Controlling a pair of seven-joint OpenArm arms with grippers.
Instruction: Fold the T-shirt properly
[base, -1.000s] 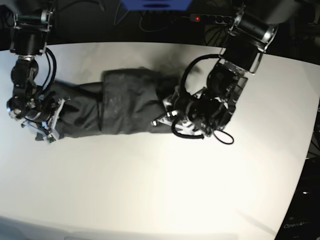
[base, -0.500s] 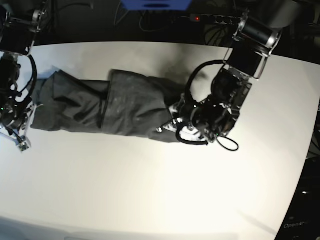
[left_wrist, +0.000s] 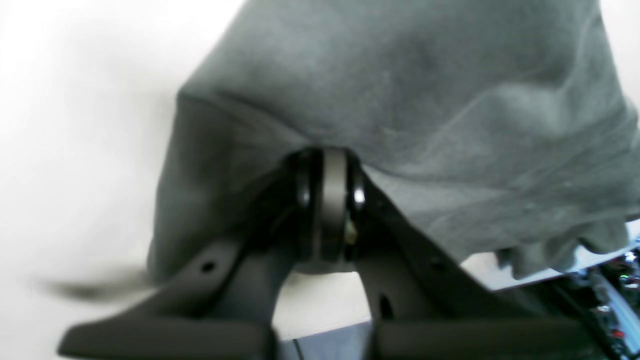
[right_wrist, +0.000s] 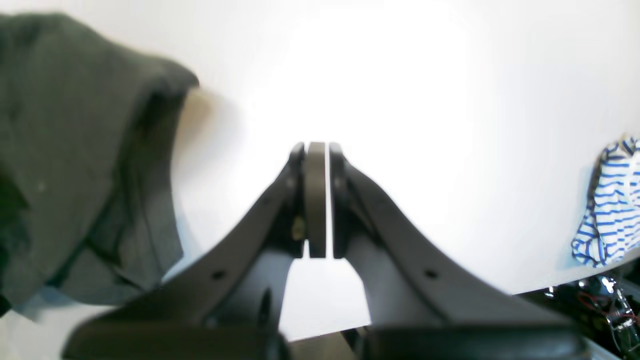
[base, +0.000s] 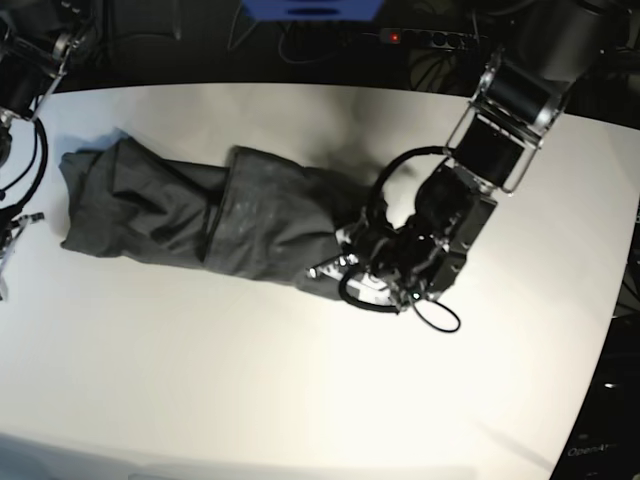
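The dark grey T-shirt (base: 200, 215) lies on the white table (base: 300, 400) as a long rumpled band running from far left toward the centre. My left gripper (base: 335, 268) is at the band's right end. In the left wrist view the left gripper (left_wrist: 327, 167) is shut on a fold of the T-shirt (left_wrist: 425, 90), with cloth bunched over its tips. My right gripper (right_wrist: 316, 150) is shut on nothing and hovers over bare table, with the T-shirt's end (right_wrist: 75, 150) off to its left. In the base view only a sliver of the right arm (base: 10, 240) shows at the left edge.
A blue-and-white striped cloth (right_wrist: 607, 200) lies near the table's edge in the right wrist view. Behind the table are a power strip with a red light (base: 420, 38) and a blue object (base: 310, 8). The table's edge curves away at the right (base: 615, 300).
The right gripper left the T-shirt's left end and drew back to the view's left edge. That end now lies spread on the table. The left gripper moved slightly down with the cloth.
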